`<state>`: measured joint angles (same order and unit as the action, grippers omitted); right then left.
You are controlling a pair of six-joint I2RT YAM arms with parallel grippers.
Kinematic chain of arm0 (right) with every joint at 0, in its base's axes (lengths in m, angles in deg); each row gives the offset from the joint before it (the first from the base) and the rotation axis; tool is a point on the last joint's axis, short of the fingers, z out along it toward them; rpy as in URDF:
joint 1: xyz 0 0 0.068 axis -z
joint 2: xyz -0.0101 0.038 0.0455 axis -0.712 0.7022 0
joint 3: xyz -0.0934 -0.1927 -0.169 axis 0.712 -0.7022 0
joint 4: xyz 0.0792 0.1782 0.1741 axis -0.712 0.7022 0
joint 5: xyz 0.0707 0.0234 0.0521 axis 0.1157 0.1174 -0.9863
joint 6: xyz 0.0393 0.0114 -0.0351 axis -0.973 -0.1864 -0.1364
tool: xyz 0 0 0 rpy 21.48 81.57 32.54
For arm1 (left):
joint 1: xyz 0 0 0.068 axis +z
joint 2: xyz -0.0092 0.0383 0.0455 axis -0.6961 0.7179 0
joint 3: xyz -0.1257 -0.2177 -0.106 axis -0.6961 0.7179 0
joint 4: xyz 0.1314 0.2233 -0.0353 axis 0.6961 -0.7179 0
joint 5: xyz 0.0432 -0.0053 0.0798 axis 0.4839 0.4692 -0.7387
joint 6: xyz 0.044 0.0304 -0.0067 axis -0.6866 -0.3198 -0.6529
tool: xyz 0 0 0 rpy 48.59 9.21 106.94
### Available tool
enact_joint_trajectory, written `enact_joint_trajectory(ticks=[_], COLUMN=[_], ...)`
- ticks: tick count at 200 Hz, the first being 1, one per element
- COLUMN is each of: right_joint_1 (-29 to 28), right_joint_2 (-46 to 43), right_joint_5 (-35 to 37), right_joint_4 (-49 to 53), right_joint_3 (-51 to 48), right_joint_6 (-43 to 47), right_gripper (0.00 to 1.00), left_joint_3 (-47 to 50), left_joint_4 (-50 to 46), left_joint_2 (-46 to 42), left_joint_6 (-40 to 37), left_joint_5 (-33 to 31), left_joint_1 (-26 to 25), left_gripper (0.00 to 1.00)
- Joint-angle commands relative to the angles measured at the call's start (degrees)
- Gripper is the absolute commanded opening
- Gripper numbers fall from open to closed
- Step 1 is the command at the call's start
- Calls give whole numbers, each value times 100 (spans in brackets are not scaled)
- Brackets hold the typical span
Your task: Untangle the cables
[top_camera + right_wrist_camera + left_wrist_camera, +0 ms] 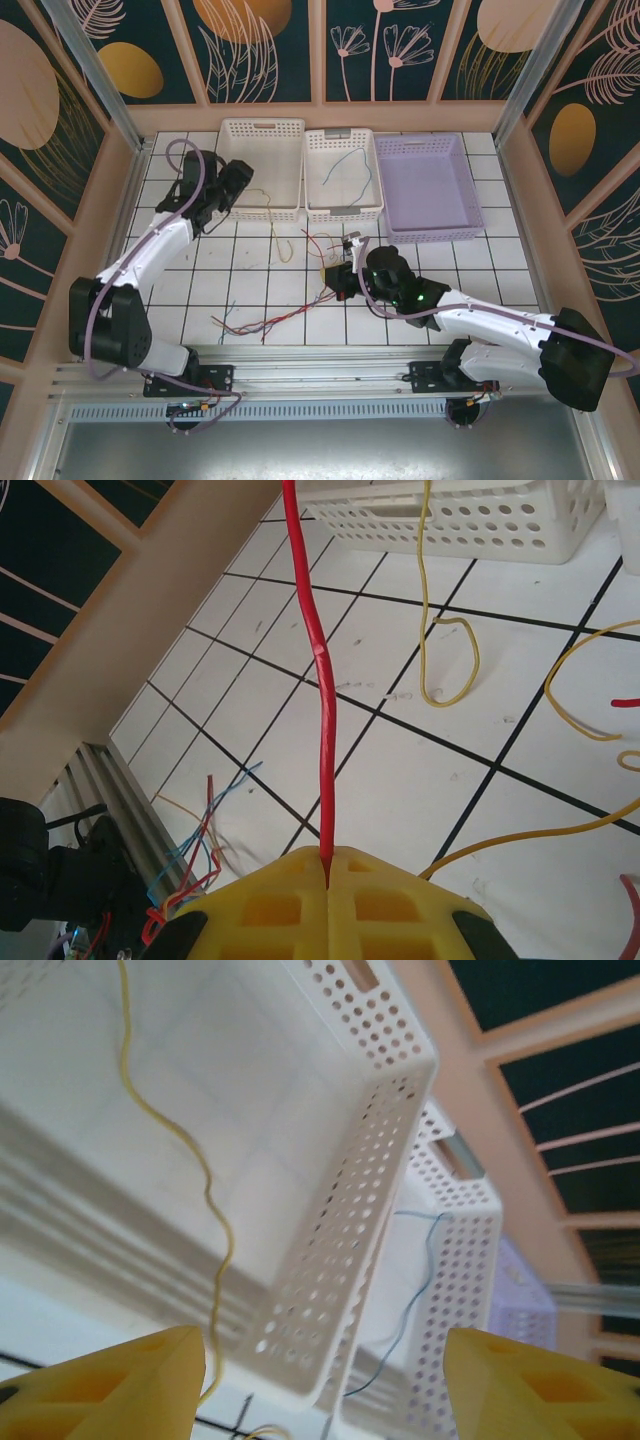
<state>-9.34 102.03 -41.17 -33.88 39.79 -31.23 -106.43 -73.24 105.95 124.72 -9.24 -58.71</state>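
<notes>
My right gripper is shut on a red cable that runs straight up from its yellow pads. In the top view this gripper sits mid-table, in front of the middle basket. A yellow cable loops on the tiles beyond it. A tangle of red, blue and tan cables lies near the front edge, also visible as the tangle in the right wrist view. My left gripper is open at the left white basket. A yellow cable hangs over that basket beside its left finger. A blue cable lies in the middle basket.
Three baskets stand along the back: the left white one, a middle white one and a purple one. Wooden walls enclose the table. A metal rail runs along the front edge by the arm bases.
</notes>
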Motion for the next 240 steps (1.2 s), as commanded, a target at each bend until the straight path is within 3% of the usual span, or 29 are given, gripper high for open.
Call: enact_joint_trajectory(ticks=[1, 52, 84, 157, 240], right_joint_1=[-28, -24, -19, -24, -19], right_joint_2=[-191, -424, -447, -456, -399], right_joint_5=[102, 197, 180, 178, 127], right_joint_4=[16, 111, 82, 64, -41], right_joint_3=[169, 47, 11, -51, -95], right_joint_6=[112, 111, 80, 84, 89], right_gripper=[0, 0, 0, 0, 0], left_joint_3=[644, 1842, 2144, 1520, 1392], left_joint_4=[-483, -369, -34, 305, 728], left_joint_2=[-362, -740, -452, 667, 1138], left_joint_6=[-610, -680, -484, -577, -572], left_joint_5=[-447, -829, -906, -1310, -1756], left_joint_1=[-381, -1181, -1318, -1511, -1512], left_gripper=[65, 64, 64, 67, 65])
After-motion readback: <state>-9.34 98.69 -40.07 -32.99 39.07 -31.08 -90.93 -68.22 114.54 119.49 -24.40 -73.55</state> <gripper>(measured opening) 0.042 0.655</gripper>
